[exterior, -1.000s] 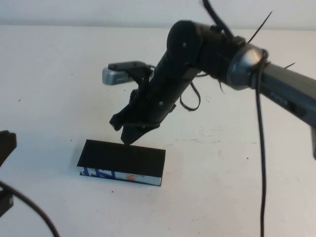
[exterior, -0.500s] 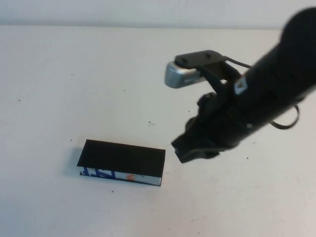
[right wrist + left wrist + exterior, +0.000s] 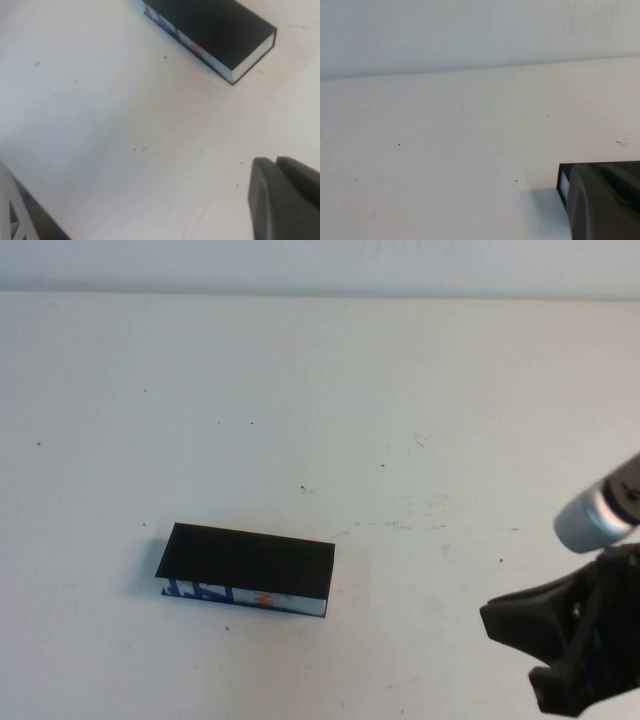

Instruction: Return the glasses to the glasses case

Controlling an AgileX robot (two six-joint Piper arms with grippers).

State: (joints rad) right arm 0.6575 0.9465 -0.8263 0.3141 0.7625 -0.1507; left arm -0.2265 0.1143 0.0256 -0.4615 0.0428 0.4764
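The glasses case (image 3: 245, 568) lies on the white table left of centre, a black box with its flap lid down and blue and orange print on its white front edge. The glasses are hidden. My right gripper (image 3: 545, 650) is shut and empty at the lower right, well clear of the case. In the right wrist view the case (image 3: 210, 30) lies far from that gripper (image 3: 287, 200). My left gripper (image 3: 605, 210) shows only in the left wrist view, as a dark blurred shape in front of one end of the case (image 3: 563, 182).
The white table (image 3: 320, 400) runs to a pale back wall. A pale frame edge (image 3: 12, 215) shows at a corner of the right wrist view.
My right arm has left the lid of the case and swung back to the lower right, out of the middle of the table. The case has stayed shut and in place.
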